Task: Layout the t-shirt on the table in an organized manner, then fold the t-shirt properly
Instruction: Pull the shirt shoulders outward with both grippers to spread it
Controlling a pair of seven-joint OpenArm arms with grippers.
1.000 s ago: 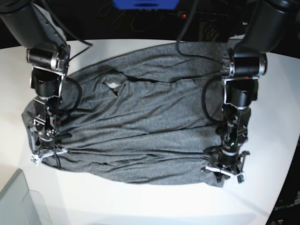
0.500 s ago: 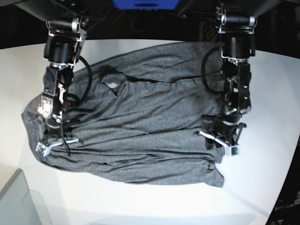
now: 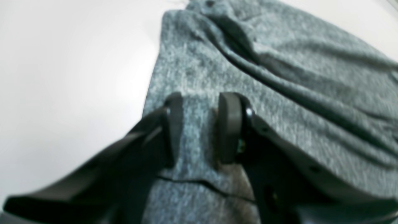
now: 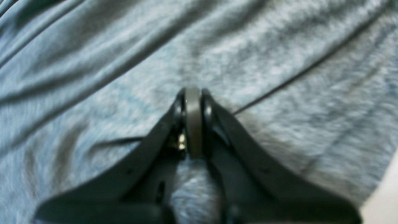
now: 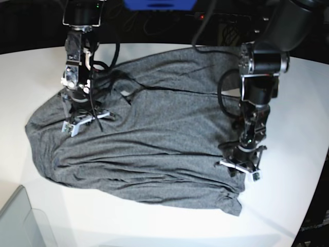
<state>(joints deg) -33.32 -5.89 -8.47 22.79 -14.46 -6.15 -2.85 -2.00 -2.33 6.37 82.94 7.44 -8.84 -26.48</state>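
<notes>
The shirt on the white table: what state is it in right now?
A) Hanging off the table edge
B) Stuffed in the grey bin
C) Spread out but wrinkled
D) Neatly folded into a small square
C: the t-shirt lies spread across the table, creased with long wrinkles and not yet folded.

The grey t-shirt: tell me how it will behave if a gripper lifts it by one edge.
The t-shirt will probably sag and drape, since it lies in soft folds and ridges. It likely drags along the glossy white table rather than staying put. A single pinch would probably lift only a bunch, as it is large against the left gripper.
</notes>
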